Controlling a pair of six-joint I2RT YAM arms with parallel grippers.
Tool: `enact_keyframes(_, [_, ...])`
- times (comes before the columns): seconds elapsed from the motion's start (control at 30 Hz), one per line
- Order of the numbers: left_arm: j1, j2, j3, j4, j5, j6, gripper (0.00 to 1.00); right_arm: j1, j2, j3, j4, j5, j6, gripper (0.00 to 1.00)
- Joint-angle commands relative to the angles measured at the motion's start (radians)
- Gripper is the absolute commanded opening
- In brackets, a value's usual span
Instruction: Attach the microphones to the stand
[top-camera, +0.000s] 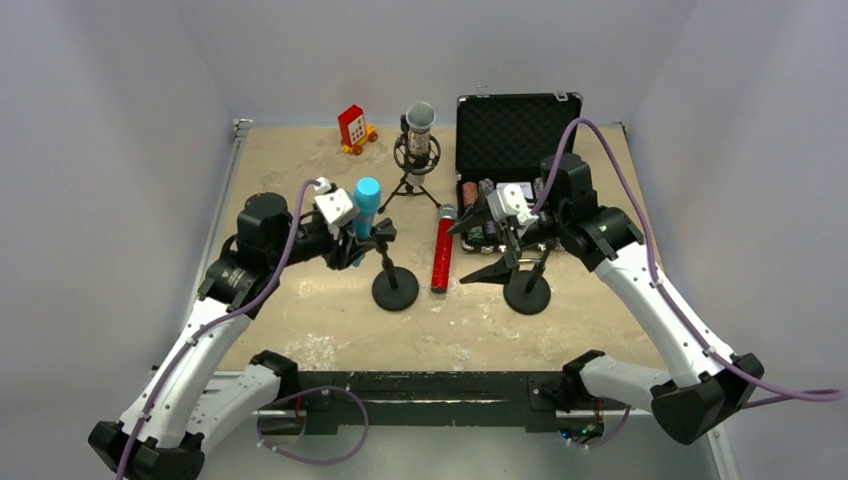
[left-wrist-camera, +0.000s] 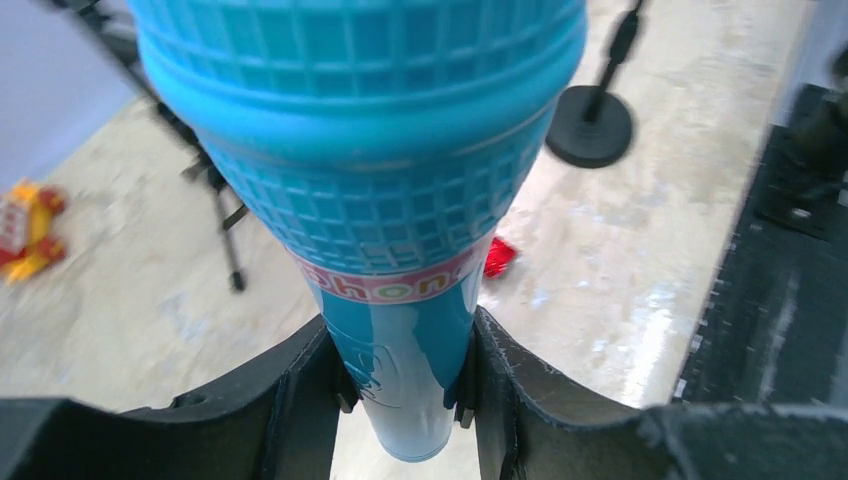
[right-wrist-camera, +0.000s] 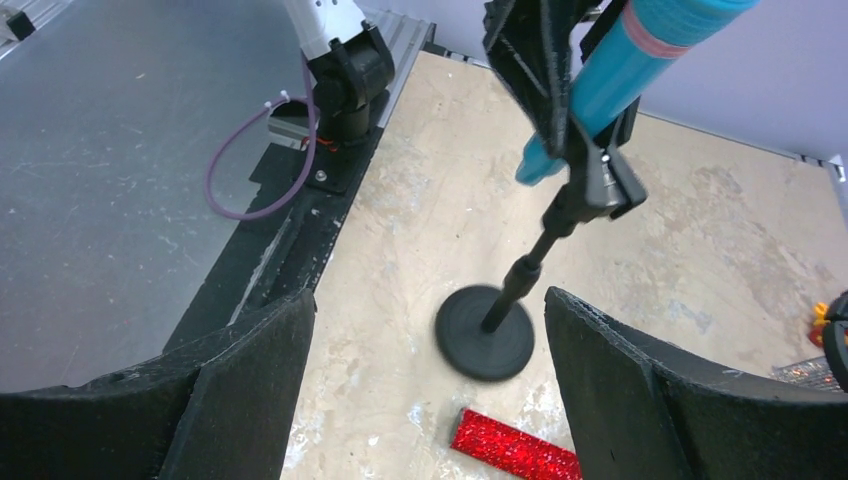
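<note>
Desk (top-camera: 300, 330): beige, mottled, matte. Open black foam-lined case (top-camera: 515, 125) at rear right. Two black stands on round weighted bases: left stand (top-camera: 395, 290), right stand (top-camera: 527, 292). Left jaws pinch the light-blue microphone (left-wrist-camera: 400, 330) by its smooth plastic handle, upright at the left stand's clip (presumably for seating). Right jaws spread, empty, over the right stand. Red-glitter microphone (top-camera: 441, 255) lies flat between the stands. Silver microphone (top-camera: 419, 125) stands on a rear tripod.

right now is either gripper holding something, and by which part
The left gripper is shut on the light-blue microphone, clamping its handle near the lower end. The right gripper is open and holds nothing.
</note>
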Motion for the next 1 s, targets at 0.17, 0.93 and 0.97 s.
enact_keyframes(0.17, [0.164,0.130,0.201,0.100,-0.445,-0.079,0.05,-0.069,-0.051,0.001,0.003,-0.050,0.011,0.88])
enact_keyframes(0.93, [0.249,0.668,0.554,0.371,-0.514,-0.136,0.06,-0.142,-0.081,-0.019,0.038,-0.056,0.064,0.88])
enact_keyframes(0.97, [0.250,0.668,0.541,0.379,-0.511,-0.141,0.07,-0.143,-0.082,-0.020,0.040,-0.056,0.065,0.88])
